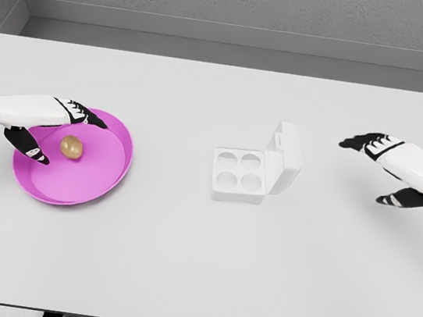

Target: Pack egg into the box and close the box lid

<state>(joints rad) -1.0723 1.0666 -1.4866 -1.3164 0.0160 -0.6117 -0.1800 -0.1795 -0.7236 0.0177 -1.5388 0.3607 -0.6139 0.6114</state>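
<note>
Bright, even, diffuse illumination from above; no glare or hot spots on the white bench [196, 267]. Shadows are faint and soft: a slight one beneath the pink plate [106, 179] rim and beside the open box [253, 172]. Rendering is sharp throughout, with no motion blur, defocus or visible edge distortion. The grey back wall [249, 2] reads slightly dimmer.

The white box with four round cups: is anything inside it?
No. All four cups of the white plastic egg box show bare; its lid stands open. What lies behind the lid is hidden.

Both forearms cut off at the side edges; plate [107, 175] rim partly behind left robot hand [50, 132], contact with egg [71, 147] perhaps unclear
</note>
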